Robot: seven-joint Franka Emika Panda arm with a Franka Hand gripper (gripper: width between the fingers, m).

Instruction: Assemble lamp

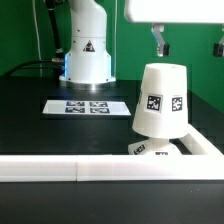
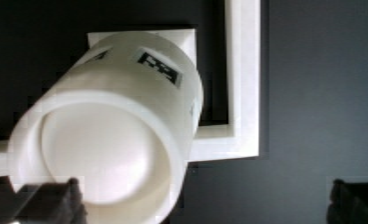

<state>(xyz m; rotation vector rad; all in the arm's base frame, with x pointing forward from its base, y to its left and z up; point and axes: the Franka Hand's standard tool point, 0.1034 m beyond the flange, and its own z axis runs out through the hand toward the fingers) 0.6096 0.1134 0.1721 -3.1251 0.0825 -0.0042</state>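
While raised above the shade (image 1: 160,100), fingers (image 1: 157,42) hang apart — released, shade tilted on base (image 1: 150,149).

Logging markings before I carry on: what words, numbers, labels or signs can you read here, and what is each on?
No words or numbers are readable.
Black triangular sign on the white robot base: too small to read.
Black square tags on the white truncated-cone plastic shade: patterns, no text.
Tags on the flat white marker board: patterns only.
Tag on the white part under the shade: blurred.
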